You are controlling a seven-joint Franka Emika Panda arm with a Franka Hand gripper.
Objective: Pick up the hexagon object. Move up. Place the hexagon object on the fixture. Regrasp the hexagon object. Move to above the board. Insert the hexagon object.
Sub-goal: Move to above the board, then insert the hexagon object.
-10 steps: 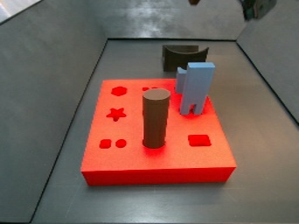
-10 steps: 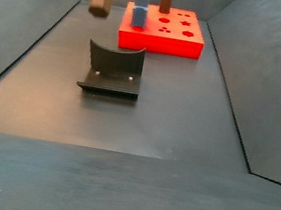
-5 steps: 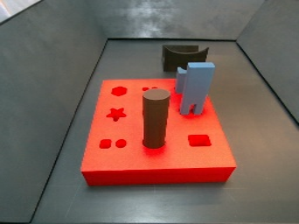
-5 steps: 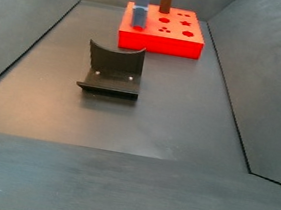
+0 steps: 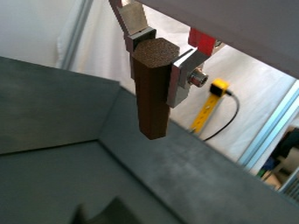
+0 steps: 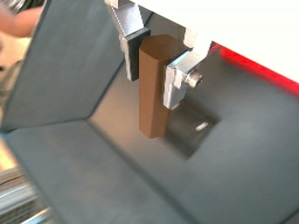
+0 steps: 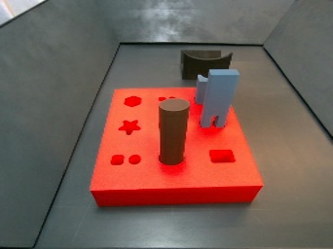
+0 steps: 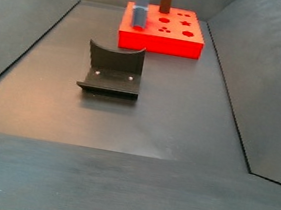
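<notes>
While the side views no longer catch it, the gripper (image 5: 158,52) has risen out of their frame, clamped on the hexagon rod (image 6: 155,86), so the lift looks done; only both wrist views show that grasp, whereas the fixture (image 8: 111,69), then the board (image 7: 169,146) beyond, sit below

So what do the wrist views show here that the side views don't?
Only the wrist views show the gripper: its jaws are shut on the hexagon object, which hangs tilted above the floor. Only the side views show the board whole, with the round peg and the blue block standing in it. Shared: the fixture, which also shows below the rod in a wrist view.
</notes>
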